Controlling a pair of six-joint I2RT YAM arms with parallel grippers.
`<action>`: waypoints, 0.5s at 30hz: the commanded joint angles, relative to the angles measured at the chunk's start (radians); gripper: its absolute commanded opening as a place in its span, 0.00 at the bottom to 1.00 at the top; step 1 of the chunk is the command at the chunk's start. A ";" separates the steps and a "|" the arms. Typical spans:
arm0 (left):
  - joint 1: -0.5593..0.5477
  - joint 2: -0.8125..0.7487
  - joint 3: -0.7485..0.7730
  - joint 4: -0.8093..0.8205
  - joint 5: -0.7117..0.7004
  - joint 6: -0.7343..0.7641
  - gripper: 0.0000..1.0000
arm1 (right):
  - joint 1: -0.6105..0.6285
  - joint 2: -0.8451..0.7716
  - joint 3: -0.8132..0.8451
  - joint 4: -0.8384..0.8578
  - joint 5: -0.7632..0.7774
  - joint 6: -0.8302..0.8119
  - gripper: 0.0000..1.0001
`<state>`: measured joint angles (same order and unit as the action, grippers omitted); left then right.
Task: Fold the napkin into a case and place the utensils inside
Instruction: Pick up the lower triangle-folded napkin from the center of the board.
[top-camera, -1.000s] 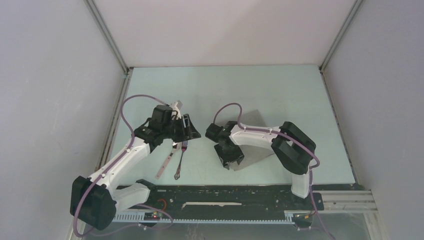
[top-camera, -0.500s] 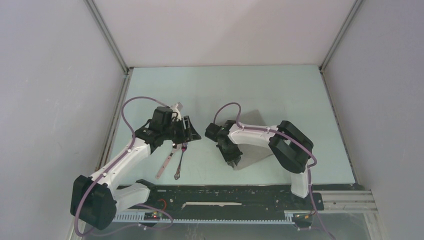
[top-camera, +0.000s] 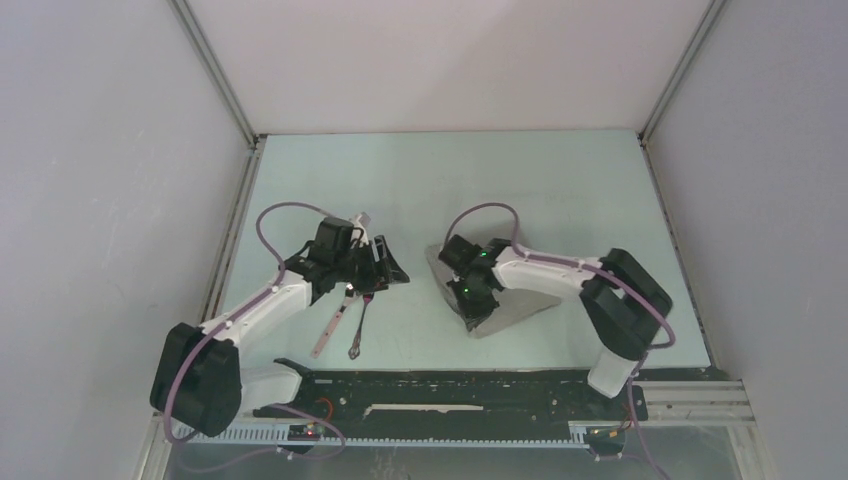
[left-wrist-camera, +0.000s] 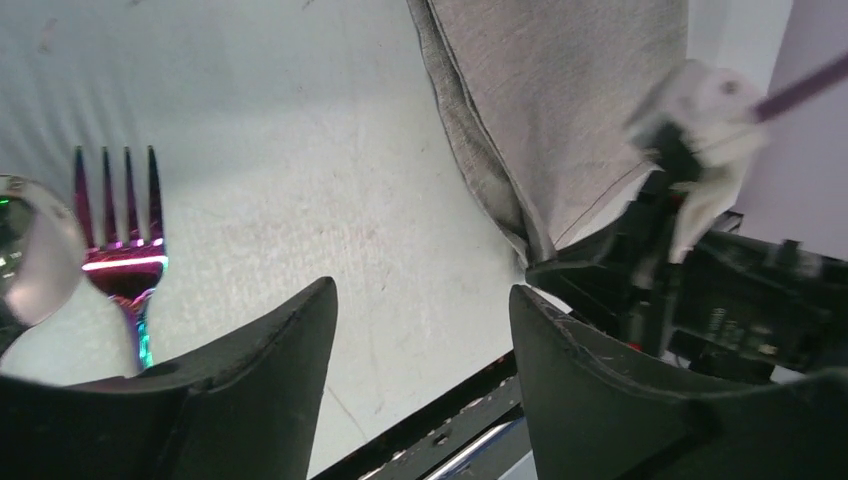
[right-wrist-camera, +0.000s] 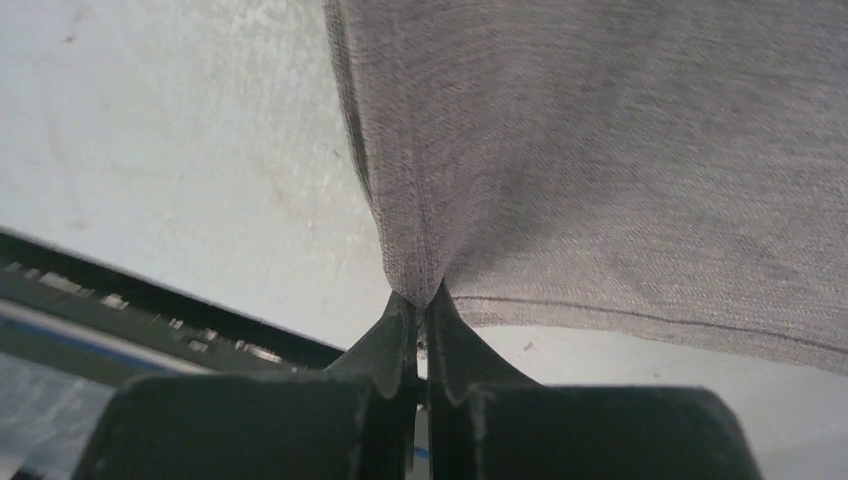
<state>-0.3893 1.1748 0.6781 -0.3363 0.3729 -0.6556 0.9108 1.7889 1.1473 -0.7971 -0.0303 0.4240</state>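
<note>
On table (top-camera: 450, 180), right hand (right-wrist-camera: 420, 300) pinches woven grey napkin (right-wrist-camera: 620, 150) corner; left hand (left-wrist-camera: 420, 300) wide.

Plain white walls (top-camera: 450, 60) enclose a pale green tabletop (top-camera: 450, 170) edged by a black rail (top-camera: 450, 385).

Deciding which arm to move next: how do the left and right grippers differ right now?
On the left gripper the fingers stand apart and hold nothing; on the right gripper they are pinched shut on a corner of the napkin. The left gripper is over bare table, with the fork and spoon at its side; the right gripper is at the napkin's near corner. Both are low over the table.
</note>
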 joint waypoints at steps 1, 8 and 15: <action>0.009 0.066 -0.036 0.202 0.085 -0.140 0.72 | -0.125 -0.181 -0.128 0.184 -0.241 -0.042 0.00; 0.002 0.235 -0.044 0.512 0.145 -0.392 0.96 | -0.325 -0.315 -0.294 0.306 -0.495 -0.067 0.00; -0.014 0.297 -0.029 0.585 0.117 -0.458 0.98 | -0.325 -0.274 -0.296 0.330 -0.477 -0.053 0.00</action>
<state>-0.3939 1.4818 0.6281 0.1493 0.4866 -1.0519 0.5644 1.4982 0.8387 -0.5243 -0.4736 0.3790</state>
